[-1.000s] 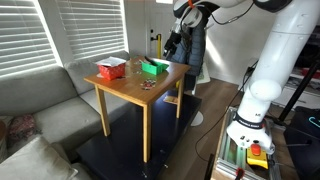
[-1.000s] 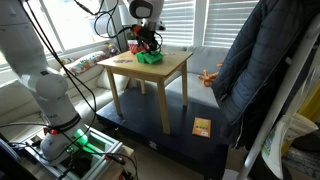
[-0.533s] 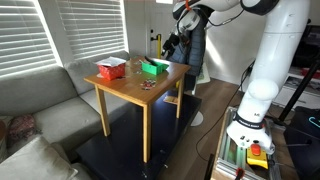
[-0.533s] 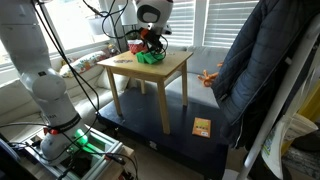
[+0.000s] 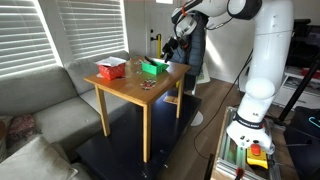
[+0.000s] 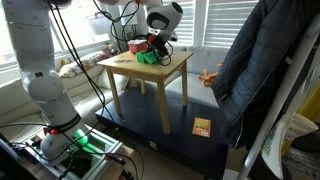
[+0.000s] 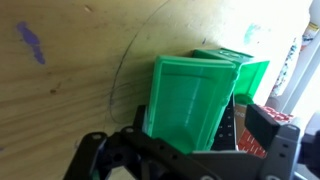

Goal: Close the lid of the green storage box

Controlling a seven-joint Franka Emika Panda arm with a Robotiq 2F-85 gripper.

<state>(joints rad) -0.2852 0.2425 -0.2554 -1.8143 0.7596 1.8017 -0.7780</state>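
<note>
The green storage box (image 5: 153, 67) stands on the far side of a wooden table (image 5: 135, 92), and it also shows in the opposite exterior view (image 6: 150, 58). In the wrist view its lid (image 7: 188, 95) stands open, a flat green panel tilted toward the camera, with the box body (image 7: 248, 72) behind it. My gripper (image 5: 171, 50) (image 6: 155, 43) hangs just above the box. In the wrist view the gripper (image 7: 185, 128) is open, the lid lies between its fingers, and one black finger pad touches the lid's left edge.
A red and white box (image 5: 111, 68) (image 6: 133, 46) stands next to the green one. Small items (image 5: 148, 84) lie mid-table. A dark jacket (image 6: 262, 60) hangs beside the table, and a sofa (image 5: 40, 110) stands on its other side.
The arm has swung its upper links round and the gripper has dropped slightly toward the green box. The boxes have not moved.
</note>
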